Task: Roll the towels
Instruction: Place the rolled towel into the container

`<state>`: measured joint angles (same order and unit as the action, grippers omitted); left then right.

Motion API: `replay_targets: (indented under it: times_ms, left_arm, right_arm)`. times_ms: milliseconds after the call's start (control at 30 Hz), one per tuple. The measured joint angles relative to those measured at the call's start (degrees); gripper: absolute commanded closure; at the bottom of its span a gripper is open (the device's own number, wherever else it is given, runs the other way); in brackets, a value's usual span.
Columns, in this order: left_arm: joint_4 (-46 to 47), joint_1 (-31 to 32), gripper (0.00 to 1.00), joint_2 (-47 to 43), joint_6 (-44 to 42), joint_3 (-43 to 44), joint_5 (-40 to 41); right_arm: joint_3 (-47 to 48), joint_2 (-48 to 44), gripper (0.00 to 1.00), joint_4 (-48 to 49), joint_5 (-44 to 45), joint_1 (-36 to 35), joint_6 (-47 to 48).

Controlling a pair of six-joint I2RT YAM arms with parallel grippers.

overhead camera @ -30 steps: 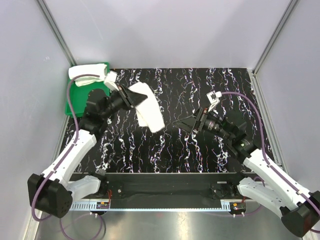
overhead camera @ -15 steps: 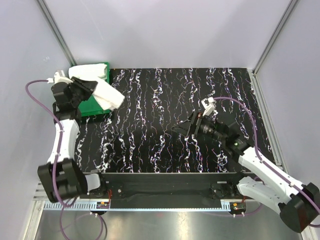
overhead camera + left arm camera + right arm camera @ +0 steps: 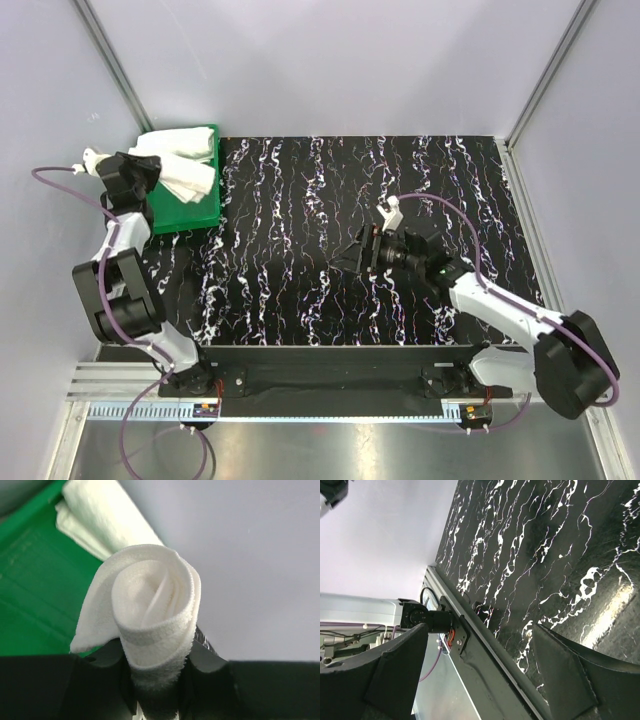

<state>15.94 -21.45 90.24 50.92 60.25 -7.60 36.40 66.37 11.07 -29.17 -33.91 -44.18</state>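
The soft, light rolled towel (image 3: 155,605) is clamped across its layers by the left claw (image 3: 156,662); the right claw (image 3: 477,675) is released.

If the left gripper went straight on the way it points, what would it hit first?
Likely the other towel in the green tray, touched first by the rolled towel the left gripper holds; depth is unclear, so it may pass beside.
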Motion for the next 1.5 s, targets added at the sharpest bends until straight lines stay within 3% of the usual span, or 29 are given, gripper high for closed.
replay_targets:
  times_ms: [333, 700, 1133, 1267, 1400, 1467, 1500]
  left_arm:
    - [7.19, -1.6, 1.0, 12.9, 3.32, 4.7, 4.96]
    - [11.28, -1.44, 0.99, 32.61, 13.51, 13.07, 6.1]
    - [17.27, 2.21, 0.92, 41.35, 15.82, 22.03, 15.67]
    - [17.46, 2.93, 0.76, 43.32, 15.32, 23.74, 17.75]
    - [17.64, 3.08, 0.43, 43.39, 14.95, 23.74, 18.67]
    - [17.66, 2.93, 0.36, 43.39, 15.43, 23.74, 18.51]
    - [17.64, 2.84, 0.15, 43.39, 15.58, 23.74, 18.32]
  right_arm:
    - [0.76, 14.64, 0.12, 6.82, -5.33, -0.07, -0.2]
    - [3.15, 22.53, 0.13, 11.02, -9.4, 0.11, 0.0]
    - [4.66, 33.81, 0.16, 19.45, -14.32, 1.95, -2.62]
    - [5.18, 35.06, 0.16, 21.38, -15.37, 2.03, -3.21]
    - [5.22, 35.65, 0.17, 23.82, -16.02, 2.05, -4.11]
    - [5.22, 35.67, 0.17, 24.41, -16.41, 2.05, -4.61]
    - [5.2, 35.67, 0.18, 24.72, -16.57, 2.08, -4.72]
